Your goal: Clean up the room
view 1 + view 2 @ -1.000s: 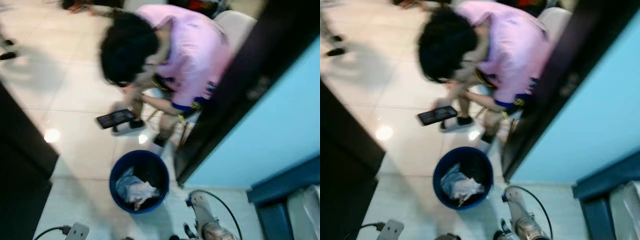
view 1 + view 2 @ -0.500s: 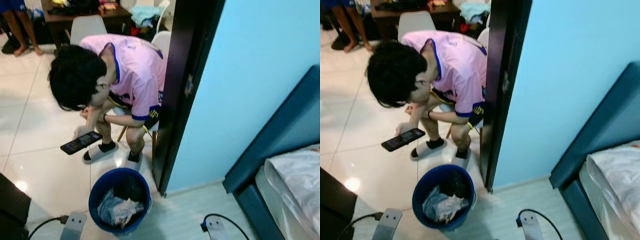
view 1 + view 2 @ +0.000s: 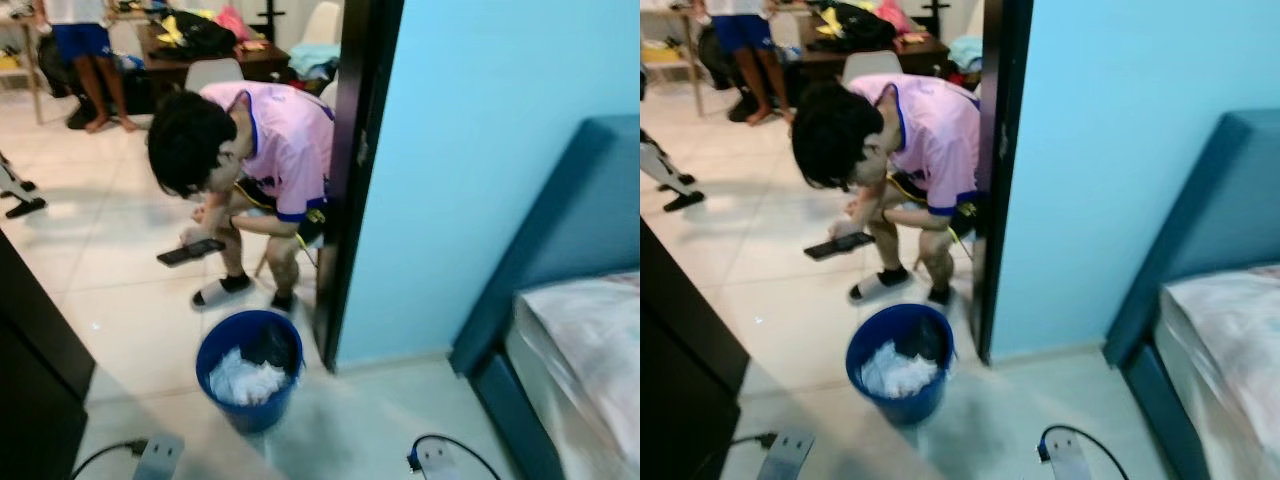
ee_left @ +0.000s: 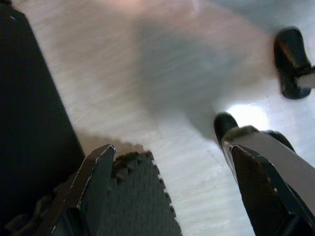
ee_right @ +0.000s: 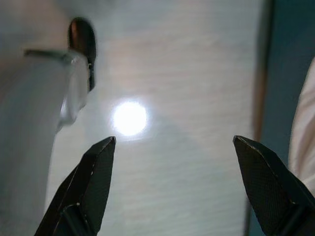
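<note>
While both arms hang low with nothing between their fingers, the robot looks down at a blue bin (image 3: pixel 249 368) standing on the pale floor (image 3: pixel 120 330), just beside the foot of a dark door frame (image 3: pixel 345 190). The bin holds crumpled white paper (image 3: pixel 243 379), piled low inside it, so it probably serves as the collecting point for the room's rubbish; its place at the doorway keeps it reachable from both rooms.

The left hand (image 4: pixel 167 191) is spread wide over the floor, a dark ridged mat (image 4: pixel 140 196) beneath it and a dark cabinet (image 4: pixel 29 113) close at one side. The right hand (image 5: pixel 174 184) is likewise wide and empty, pointing down at bare floor with the blue bed frame (image 5: pixel 285 73) along one edge. Neither is near the bin, which suggests the robot is between pick-ups and looking for the next item.

A person in a pink shirt (image 3: pixel 285 145) sits bent forward just behind the bin, holding a phone (image 3: pixel 190 252) low over the floor. Another person's legs (image 3: pixel 100 90) stand far back by a cluttered desk (image 3: pixel 200 60). At the right, the bed (image 3: pixel 580 340) meets the light blue wall (image 3: pixel 470 150). Two pale parts of the robot's own arms show at the lower edge of the view, cables attached.
</note>
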You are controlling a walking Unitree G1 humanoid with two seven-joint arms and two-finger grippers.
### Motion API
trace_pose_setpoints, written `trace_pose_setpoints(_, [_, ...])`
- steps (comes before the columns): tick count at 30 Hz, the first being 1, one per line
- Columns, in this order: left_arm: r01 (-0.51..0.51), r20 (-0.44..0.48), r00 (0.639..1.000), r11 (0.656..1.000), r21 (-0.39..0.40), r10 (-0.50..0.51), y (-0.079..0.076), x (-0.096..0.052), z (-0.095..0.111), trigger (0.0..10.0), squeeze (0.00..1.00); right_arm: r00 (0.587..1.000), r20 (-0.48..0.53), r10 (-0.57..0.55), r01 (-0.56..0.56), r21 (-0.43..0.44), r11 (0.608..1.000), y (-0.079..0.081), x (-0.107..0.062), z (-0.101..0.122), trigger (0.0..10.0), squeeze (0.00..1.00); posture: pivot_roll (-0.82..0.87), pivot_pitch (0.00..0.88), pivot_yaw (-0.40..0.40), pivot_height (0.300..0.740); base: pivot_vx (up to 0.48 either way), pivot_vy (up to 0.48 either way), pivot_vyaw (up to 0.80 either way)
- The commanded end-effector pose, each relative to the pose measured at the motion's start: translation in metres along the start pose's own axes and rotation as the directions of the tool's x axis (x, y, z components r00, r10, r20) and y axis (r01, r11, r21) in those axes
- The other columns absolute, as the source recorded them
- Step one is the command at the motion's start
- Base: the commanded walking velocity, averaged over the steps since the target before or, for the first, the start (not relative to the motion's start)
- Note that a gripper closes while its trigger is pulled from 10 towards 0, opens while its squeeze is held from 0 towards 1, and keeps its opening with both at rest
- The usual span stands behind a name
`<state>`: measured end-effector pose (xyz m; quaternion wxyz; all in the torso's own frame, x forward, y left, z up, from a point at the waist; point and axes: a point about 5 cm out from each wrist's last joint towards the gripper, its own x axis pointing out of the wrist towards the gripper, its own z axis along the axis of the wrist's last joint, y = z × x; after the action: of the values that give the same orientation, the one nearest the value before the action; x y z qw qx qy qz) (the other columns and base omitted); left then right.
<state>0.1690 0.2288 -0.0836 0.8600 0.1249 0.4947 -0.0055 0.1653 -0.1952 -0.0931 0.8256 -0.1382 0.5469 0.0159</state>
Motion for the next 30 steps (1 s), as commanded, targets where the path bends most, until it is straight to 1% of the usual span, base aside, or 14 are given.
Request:
trace_pose_setpoints(1, [0.003,-0.001,1.0,1.0,0.013,-0.003,0.001,0.0,0.0,10.0,0.0,1.0,-0.001,0.007,-0.007,-0.02,1.0,0.002,0.0,0.0,10.0,0.0,-0.03,0.033,-0.035,0.74,-0.326,0.0,-0.72])
trace_pose_setpoints(4, [0.005,0.002,1.0,1.0,0.016,-0.005,0.001,0.0,0.0,10.0,0.0,1.0,-0.003,0.006,-0.007,-0.028,1.0,0.002,0.0,0.0,10.0,0.0,-0.03,0.03,-0.035,0.74,-0.109,0.0,-0.72])
trace_pose_setpoints(12, [0.029,0.018,0.999,0.999,0.031,-0.029,-0.008,0.0,0.0,10.0,0.0,1.0,0.004,-0.011,0.011,0.003,1.0,0.001,0.0,0.005,10.0,0.0,-0.03,0.02,-0.029,0.74,0.0,0.0,-0.72])
trace_pose_setpoints(17, [0.035,0.024,0.999,0.999,-0.001,-0.035,-0.008,-0.001,-0.004,10.0,0.0,1.0,0.006,-0.016,0.016,0.003,1.0,-0.002,0.0,0.006,10.0,0.0,-0.03,0.024,-0.025,0.74,0.0,0.0,-0.71])
trace_pose_setpoints(25, [0.06,0.028,0.998,0.997,-0.041,-0.059,-0.01,-0.001,-0.005,10.0,0.0,0.999,-0.001,-0.037,0.037,-0.015,0.999,-0.012,0.0,0.004,10.0,0.0,-0.04,0.027,-0.023,0.74,0.0,0.0,-0.71])
trace_pose_setpoints(26, [0.071,0.031,0.997,0.996,-0.056,-0.07,-0.012,0.0,-0.002,10.0,0.0,0.999,-0.004,-0.045,0.045,-0.014,0.999,-0.015,0.0,0.002,10.0,0.0,-0.04,0.03,-0.022,0.74,0.0,0.0,-0.71])
trace_pose_setpoints(29, [0.076,0.03,0.997,0.995,-0.061,-0.075,-0.014,0.0,0.0,10.0,0.0,0.999,-0.006,-0.049,0.049,-0.014,0.999,-0.016,0.0,0.002,10.0,0.0,-0.04,0.03,-0.022,0.74,0.0,0.0,-0.71])
trace_pose_setpoints(30, [0.083,0.029,0.996,0.994,-0.066,-0.081,-0.018,0.001,0.002,10.0,0.0,0.998,-0.008,-0.057,0.057,-0.017,0.998,-0.017,0.0,0.001,10.0,0.0,-0.04,0.033,-0.024,0.74,0.0,0.0,-0.71])
